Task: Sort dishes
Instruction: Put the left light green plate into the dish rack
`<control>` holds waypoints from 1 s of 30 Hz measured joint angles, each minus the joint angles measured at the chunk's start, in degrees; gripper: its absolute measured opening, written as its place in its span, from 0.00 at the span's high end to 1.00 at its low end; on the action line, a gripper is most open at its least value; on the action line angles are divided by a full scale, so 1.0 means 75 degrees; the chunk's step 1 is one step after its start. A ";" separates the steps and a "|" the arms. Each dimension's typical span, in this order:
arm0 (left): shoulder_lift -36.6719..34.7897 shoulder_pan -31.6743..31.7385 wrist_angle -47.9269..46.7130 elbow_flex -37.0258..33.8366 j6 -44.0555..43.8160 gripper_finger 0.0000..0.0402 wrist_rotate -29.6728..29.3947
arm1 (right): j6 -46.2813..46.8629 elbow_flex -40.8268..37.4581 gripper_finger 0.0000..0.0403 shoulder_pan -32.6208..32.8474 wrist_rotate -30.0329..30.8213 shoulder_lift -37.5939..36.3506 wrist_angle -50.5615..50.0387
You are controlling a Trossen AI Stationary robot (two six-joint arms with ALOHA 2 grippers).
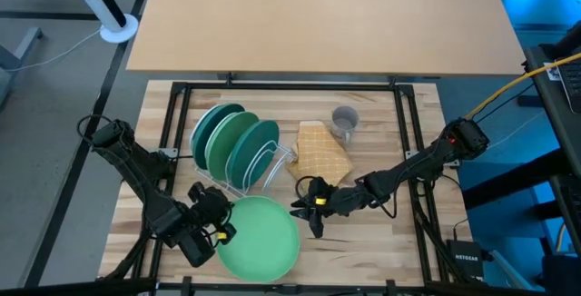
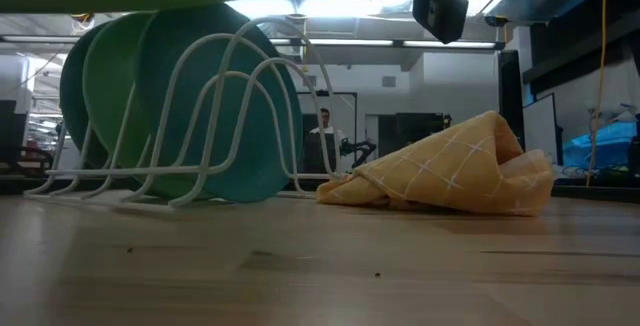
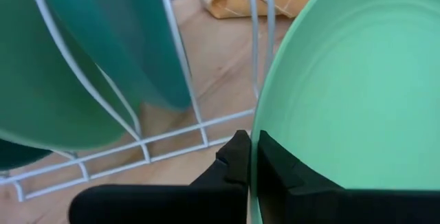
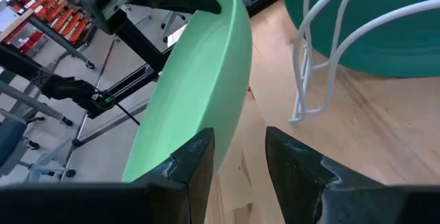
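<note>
Light green plate (image 1: 261, 237) sat at lower centre of the high view, its left rim clamped by the left gripper (image 1: 221, 233). Right gripper (image 1: 306, 211), jaws parted and empty, stood beside its right rim. Three plates (image 1: 231, 142) stood in the white rack (image 1: 269, 171); grey mug (image 1: 344, 123) upper right.

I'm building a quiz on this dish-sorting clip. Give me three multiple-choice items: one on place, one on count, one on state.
1. Where does the grey mug stand?
A. beyond the yellow cloth
B. inside the wire rack
C. on a plate

2. How many plates stand in the rack?
A. one
B. three
C. five

3. What is the left gripper doing?
A. hanging open
B. shut on the light green plate
C. holding the mug

Answers: 1 A, the high view shows the mug past the cloth's far corner. 2 B, three rims show from above. 3 B, the left wrist view shows its fingers pinching the plate's rim.
</note>
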 joint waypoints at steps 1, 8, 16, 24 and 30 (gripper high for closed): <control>0.0000 -0.0010 0.0034 0.0000 -0.0002 1.00 0.0009 | -0.0001 0.0000 0.66 0.0000 0.0000 0.0000 -0.0005; 0.0000 -0.0074 0.0091 0.0000 -0.0059 1.00 0.0176 | -0.0048 0.0000 0.66 -0.0003 0.0202 -0.0038 -0.0123; 0.0000 -0.0071 0.0469 0.0000 0.0356 1.00 0.0545 | -0.0249 0.0003 0.66 0.0000 0.0409 -0.0050 -0.0082; 0.0000 -0.0066 0.0589 0.0000 0.0394 1.00 0.0539 | -0.0242 0.0003 0.66 0.0000 0.0229 -0.0050 -0.0090; 0.0000 0.0050 0.0589 0.0000 0.0400 1.00 0.0536 | -0.0232 0.0003 0.66 0.0001 -0.0292 -0.0050 -0.0102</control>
